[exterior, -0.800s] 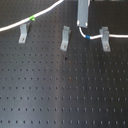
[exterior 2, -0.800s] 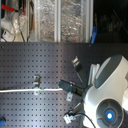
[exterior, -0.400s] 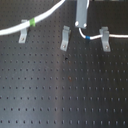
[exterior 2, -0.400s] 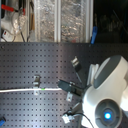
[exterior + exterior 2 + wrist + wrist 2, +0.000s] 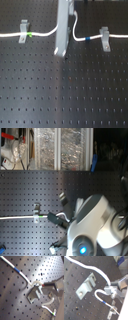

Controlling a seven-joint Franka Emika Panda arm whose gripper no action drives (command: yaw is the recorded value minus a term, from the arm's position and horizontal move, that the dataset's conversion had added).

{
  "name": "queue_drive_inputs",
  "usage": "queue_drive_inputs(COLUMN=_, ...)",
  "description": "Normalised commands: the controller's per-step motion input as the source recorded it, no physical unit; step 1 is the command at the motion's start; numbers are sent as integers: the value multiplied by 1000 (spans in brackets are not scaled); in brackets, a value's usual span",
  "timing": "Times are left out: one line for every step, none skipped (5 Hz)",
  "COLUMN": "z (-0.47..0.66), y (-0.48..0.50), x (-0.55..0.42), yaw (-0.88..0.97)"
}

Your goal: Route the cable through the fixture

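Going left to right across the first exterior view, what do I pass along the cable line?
Left grey metal clip fixture → small green band on the white cable → grey gripper → small blue band → right grey metal clip fixture.

We see a black perforated breadboard table (image 5: 65,95) filling the first exterior view, its regular holes catching a soft glare toward the middle. In the second exterior view the same dark board (image 5: 30,190) ends at a cluttered backdrop: crinkled silvery foil panels (image 5: 60,148) stand behind it, with tangled cables and red-and-white gear (image 5: 12,148) at the second exterior view's left.
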Motion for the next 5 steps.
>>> queue_drive_inputs(z=149, y=162, x=-222, yaw=0)
queue_drive_inputs(z=194, y=-256, x=-90, yaw=0)
queue_drive_inputs(z=423, y=-540, x=-327, yaw=-343)
queue_drive_inputs(z=0, y=-21, x=-3, yaw=0)
queue_drive_inputs(z=-31, y=8, x=-67, yaw=0)
